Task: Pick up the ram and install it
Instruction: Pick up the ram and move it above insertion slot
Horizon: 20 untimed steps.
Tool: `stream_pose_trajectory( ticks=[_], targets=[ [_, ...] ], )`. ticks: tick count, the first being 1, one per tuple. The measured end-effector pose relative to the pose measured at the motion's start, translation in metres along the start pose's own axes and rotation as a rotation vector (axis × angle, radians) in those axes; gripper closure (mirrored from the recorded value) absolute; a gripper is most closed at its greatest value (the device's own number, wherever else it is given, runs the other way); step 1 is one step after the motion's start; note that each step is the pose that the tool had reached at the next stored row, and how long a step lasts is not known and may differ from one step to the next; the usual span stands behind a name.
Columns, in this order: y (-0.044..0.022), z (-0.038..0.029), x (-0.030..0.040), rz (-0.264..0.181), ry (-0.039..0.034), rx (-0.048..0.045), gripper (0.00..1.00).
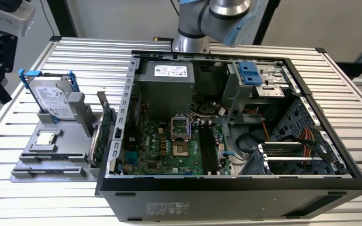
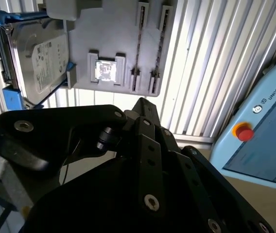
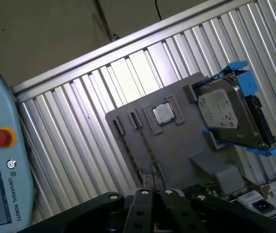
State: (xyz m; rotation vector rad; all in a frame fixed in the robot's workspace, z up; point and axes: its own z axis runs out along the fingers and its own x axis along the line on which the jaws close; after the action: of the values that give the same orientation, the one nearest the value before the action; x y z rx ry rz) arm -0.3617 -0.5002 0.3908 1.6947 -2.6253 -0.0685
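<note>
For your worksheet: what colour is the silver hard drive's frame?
Blue plastic frame, clearest in the first wrist view.

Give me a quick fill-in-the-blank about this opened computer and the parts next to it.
The silver hard drive stands in a ____ plastic frame.
The small square silver chip lies flat on the ____ plastic holder.
That holder sits on the exterior view's ____ of the black computer case.
The long black slots on the green motherboard are ____.
Missing words: blue; grey; left; empty.
</note>
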Motion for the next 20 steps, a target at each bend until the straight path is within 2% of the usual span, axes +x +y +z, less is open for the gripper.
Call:
stream_pose_trajectory(
  ticks=[20],
  targets=[
    [0.0, 0.0, 0.0, -0.066, 0.003, -0.0007, 1.0]
  ],
)
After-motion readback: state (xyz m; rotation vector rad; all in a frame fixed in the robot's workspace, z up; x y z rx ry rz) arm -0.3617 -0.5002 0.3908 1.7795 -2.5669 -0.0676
